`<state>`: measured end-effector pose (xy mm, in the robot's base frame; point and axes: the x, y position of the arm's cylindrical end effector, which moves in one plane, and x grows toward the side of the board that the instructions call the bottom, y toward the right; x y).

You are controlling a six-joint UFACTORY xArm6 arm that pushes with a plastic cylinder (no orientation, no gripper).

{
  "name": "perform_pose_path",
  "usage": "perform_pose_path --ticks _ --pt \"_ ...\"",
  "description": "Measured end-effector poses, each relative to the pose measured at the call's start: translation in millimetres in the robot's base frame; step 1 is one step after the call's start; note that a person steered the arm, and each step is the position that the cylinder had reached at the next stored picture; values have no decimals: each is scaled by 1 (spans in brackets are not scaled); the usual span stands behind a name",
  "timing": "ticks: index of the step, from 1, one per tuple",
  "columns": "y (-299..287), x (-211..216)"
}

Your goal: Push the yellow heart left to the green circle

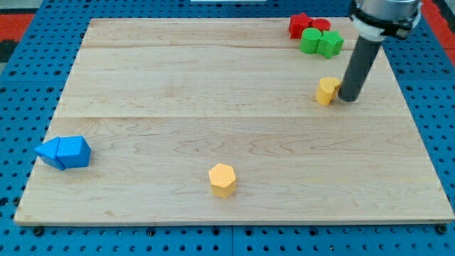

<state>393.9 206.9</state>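
Observation:
The yellow heart [327, 91] lies at the right of the wooden board [213, 107]. My tip [348, 99] stands right beside it on its right side, touching or nearly touching it. Two green blocks sit together near the view's top right, above the heart: the left one [310, 40] looks rounder and may be the circle, the right one [330, 44] is more angular. The dark rod rises from the tip up to the arm at the view's top right.
Two red blocks [307, 25] sit just above the green pair, against the board's top edge. A yellow hexagon [222, 179] lies at the bottom centre. Two blue blocks [64, 152] sit together at the left edge. Blue pegboard surrounds the board.

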Motion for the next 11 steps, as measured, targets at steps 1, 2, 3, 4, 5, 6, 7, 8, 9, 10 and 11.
perform_pose_path --ticks 1,2,3,4,5,6,7,8,9,10,11 --pt "-55 -36" --pt "-7 -11" --pt "-4 17" --pt "-85 13" --pt "-116 -46" --pt "-117 -67" --pt "-125 -22" --pt "-163 -36" --pt "-137 -70" --pt "-154 -65" --pt "-197 -84"
